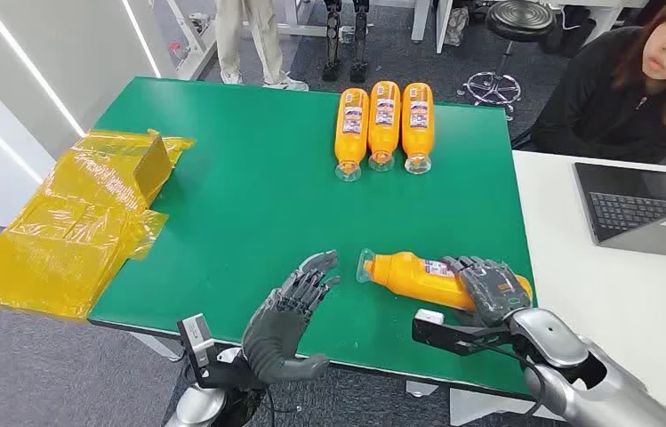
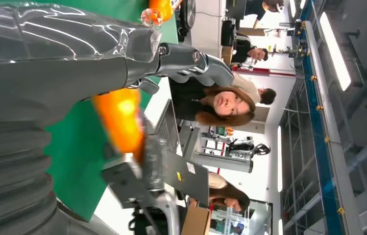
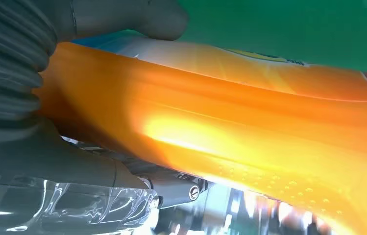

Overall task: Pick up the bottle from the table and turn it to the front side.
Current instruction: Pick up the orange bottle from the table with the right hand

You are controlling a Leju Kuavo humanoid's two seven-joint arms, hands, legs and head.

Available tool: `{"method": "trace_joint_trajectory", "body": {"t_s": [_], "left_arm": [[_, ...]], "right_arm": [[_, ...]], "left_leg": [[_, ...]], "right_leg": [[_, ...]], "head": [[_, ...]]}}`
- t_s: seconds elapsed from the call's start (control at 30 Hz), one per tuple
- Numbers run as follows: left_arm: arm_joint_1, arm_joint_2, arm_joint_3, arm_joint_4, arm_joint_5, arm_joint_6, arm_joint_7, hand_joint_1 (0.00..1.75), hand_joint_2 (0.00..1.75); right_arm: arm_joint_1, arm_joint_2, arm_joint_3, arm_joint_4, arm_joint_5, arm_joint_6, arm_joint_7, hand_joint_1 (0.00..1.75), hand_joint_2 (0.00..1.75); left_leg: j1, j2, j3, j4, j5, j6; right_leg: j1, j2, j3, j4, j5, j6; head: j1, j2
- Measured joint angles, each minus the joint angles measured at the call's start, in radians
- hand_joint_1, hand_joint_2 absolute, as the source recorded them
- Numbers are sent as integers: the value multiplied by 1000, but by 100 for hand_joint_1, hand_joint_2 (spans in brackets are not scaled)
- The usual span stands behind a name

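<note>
Green table (image 1: 249,196), bottle (image 1: 409,271) in right hand (image 1: 492,286).

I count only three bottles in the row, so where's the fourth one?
In the head view the fourth bottle is held above the table near its front edge, in the right hand.

Three bottles (image 1: 383,125) on table behind lone held bottle (image 1: 418,277); laptop (image 1: 645,207) right.

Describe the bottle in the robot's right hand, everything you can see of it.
The bottle is orange, glossy plastic by the look, with a clear cap and a light label carrying blue and red print. It is held sideways in the air over the front part of the green table, cap pointing toward the open left hand. The right hand wraps its base end, dark fingers over the top, thumb on its side.
</note>
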Motion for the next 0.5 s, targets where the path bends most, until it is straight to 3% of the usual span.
{"method": "trace_joint_trajectory", "body": {"t_s": [0.23, 0.5], "left_arm": [[8, 0, 6, -12, -10, 11, 0, 0, 175], [27, -1, 8, -36, -25, 21, 11, 0, 175]], "right_arm": [[35, 21, -94, -96, 82, -101, 8, 175, 175], [178, 41, -199, -247, 179, -273, -1, 175, 175]], "left_leg": [[0, 0, 0, 0, 0, 0], [0, -1, -1, 0, -1, 0]], "right_leg": [[0, 0, 0, 0, 0, 0], [0, -1, 0, 0, -1, 1]], "head": [[0, 0], [0, 0]]}}
